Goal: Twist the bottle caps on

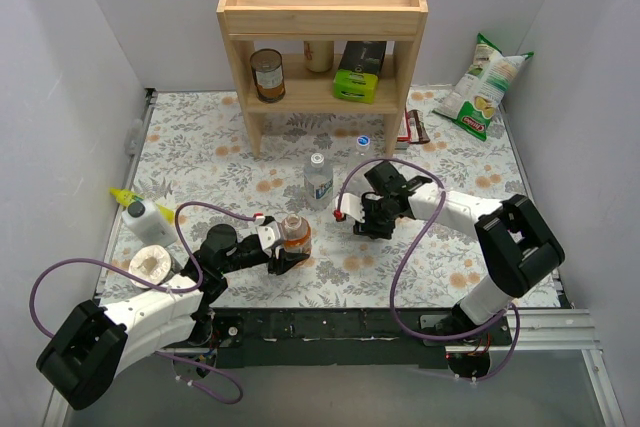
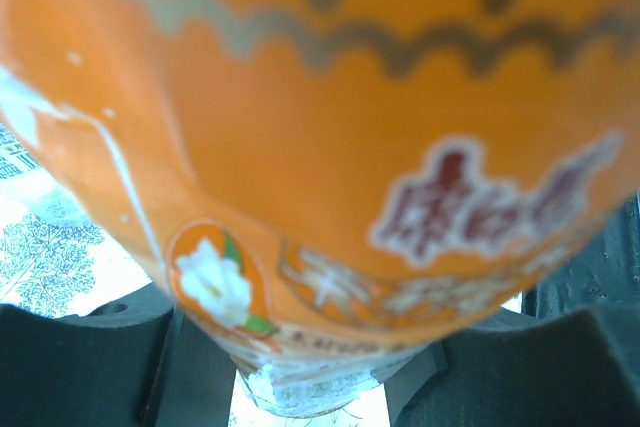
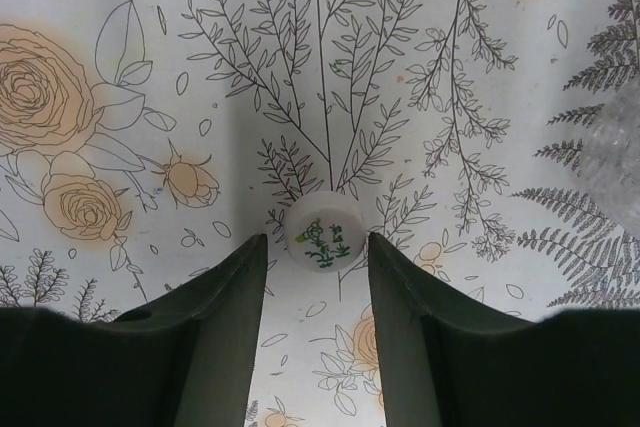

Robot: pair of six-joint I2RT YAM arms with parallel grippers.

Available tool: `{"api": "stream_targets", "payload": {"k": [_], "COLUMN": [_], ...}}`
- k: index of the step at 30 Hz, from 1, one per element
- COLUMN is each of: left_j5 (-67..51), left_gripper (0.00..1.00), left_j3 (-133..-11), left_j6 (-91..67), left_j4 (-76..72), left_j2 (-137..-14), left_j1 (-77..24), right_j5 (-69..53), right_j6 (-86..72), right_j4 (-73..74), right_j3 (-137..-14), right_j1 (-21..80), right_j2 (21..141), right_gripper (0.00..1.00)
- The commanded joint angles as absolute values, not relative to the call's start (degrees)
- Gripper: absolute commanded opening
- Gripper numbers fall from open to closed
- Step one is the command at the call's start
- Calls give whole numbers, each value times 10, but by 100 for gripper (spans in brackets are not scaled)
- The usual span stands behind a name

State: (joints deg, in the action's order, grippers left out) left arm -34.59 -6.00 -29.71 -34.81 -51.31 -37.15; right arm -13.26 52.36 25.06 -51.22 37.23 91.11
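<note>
The orange bottle (image 2: 330, 147), crowding the left wrist lens, stands upright clamped in the left gripper (image 1: 284, 253), seemingly steadied for capping, while to its right the right gripper (image 3: 317, 239) hangs part-open, fingers flanking the white cap (image 3: 322, 231) on the table (image 3: 150, 57).

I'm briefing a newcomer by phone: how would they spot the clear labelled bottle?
Find the wooden shelf at the back of the table. In front of it the clear bottle stands upright, alone. Unlike the orange bottle gripped by the left end effector, it is colourless with a blue-and-white label.
</note>
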Motion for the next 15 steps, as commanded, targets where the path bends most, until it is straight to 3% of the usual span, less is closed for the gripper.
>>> {"api": "stream_targets", "payload": {"k": [1,6,9,15], "left_j5": [-354,-353,-352,-353], "left_gripper": [0,0,0,0], "left_j3": [-55,-54,-54,-55], "left_j6": [-299,-299,-301,-304], "left_j4": [-363,-364,-365,-361], "left_j2": [-516,-516,-516,-512], "left_j1": [-370,-370,-369,-368], "right_j5": [-154,-157,-163,-191], "right_j6": [531,533,547,535], "right_j4": [240,243,264,388], "right_j3": [-531,-532,-533,-583], "right_j1": [371,370,370,371], "right_j2": [925,936,933,867], "right_gripper": [50,45,33,21]}}
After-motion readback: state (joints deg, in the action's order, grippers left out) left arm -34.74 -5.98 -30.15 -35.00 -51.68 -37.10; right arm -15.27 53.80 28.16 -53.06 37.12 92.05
